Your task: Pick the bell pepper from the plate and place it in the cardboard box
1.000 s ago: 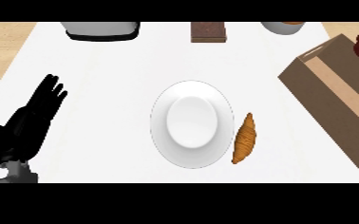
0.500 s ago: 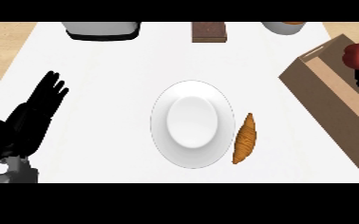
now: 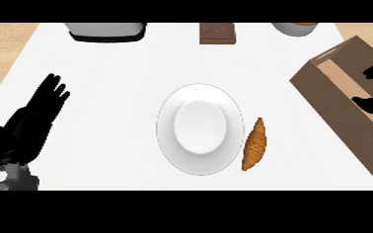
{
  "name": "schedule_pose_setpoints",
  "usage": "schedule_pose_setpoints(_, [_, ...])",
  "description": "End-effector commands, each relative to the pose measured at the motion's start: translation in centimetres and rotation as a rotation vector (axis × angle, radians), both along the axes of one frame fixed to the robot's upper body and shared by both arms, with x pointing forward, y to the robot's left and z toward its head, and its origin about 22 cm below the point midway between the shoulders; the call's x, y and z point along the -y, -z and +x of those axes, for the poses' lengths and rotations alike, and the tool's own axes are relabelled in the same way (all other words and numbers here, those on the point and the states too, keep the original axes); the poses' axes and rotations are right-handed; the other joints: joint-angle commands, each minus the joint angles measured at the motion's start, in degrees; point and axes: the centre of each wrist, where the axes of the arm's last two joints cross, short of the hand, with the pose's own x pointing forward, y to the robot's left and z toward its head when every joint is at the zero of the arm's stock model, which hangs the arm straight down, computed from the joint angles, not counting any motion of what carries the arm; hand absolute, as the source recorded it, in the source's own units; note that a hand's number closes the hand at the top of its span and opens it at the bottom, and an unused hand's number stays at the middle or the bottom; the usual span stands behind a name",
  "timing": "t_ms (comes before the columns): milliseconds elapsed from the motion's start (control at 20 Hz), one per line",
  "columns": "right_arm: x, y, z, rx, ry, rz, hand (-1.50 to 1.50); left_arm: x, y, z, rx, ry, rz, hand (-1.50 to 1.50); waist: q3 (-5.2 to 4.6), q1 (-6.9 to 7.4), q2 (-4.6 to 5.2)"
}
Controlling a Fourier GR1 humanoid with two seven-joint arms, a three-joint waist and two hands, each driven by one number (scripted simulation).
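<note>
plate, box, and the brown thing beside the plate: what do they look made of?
Plate: glazed ceramic by the look, smooth white with a soft sheen. Box: plain cardboard, matte brown with folded flaps. The brown thing is a croissant: baked pastry, golden-brown crust with ridges across it.

My left hand (image 3: 36,116) is black, its wrist grey. The counter (image 3: 116,79) is white, with a strip of pale wood showing at both far corners. The plate (image 3: 200,128) is plain white — no pattern. Just beside it the croissant (image 3: 254,144) is golden brown, ribbed with darker bands. The box (image 3: 336,96) is cardboard brown — lighter tan inside, with black shapes there. At the far edge: a grey-and-black appliance (image 3: 106,31), a dark brown block (image 3: 218,33), a grey bowl (image 3: 295,28).
</note>
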Motion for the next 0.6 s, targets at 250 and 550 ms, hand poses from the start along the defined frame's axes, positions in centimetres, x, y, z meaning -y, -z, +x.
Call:
schedule_pose_setpoints(250, [1.4, 0.6, -0.8, 0.352, 0.0, 0.236, -1.5, 0.1, 1.1, -1.3, -0.003, 0.001, -0.019, 0.0, 0.09, -0.42, -0.23])
schedule_pose_setpoints(550, [3.0, -0.5, -2.4, 0.588, 0.121, 0.484, -1.5, -0.3, -0.2, 0.0, 0.01, -0.02, -0.009, 0.0, 0.06, -1.38, -0.3])
